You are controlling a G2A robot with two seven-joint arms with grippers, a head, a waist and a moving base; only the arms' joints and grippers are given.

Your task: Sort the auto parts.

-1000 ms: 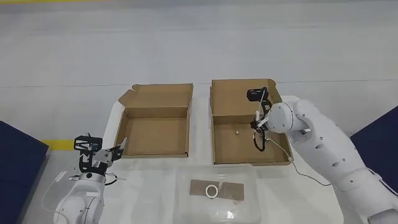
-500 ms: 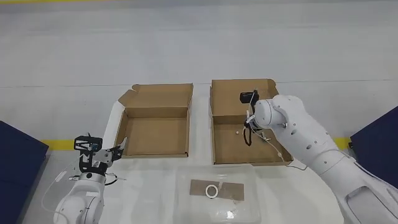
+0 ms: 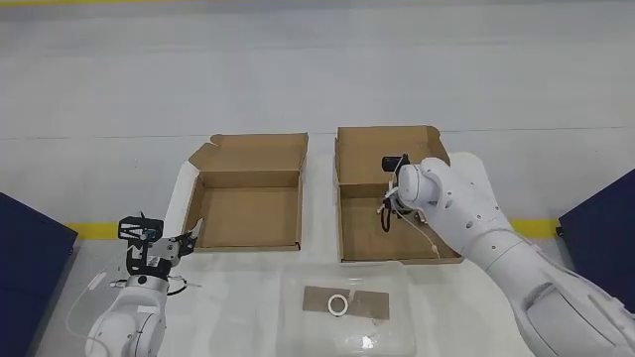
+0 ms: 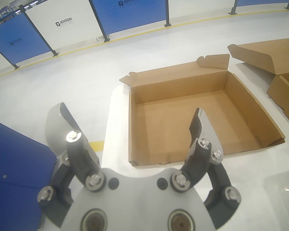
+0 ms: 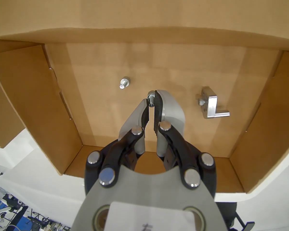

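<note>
Your R gripper (image 5: 152, 100), clamped on a small bolt (image 5: 151, 96), hangs over mid-floor of the right-hand box (image 5: 33, 102). Bolt axis points down at floor, betw. loose bolt (image 5: 124, 82) & bracket (image 5: 210, 105). L gripper (image 4: 130, 109) gapes, empty.

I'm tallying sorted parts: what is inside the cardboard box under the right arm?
A loose bolt and an L-shaped metal bracket lie on the box floor. The right gripper holds a second bolt; the floor beneath it is hidden.
</note>
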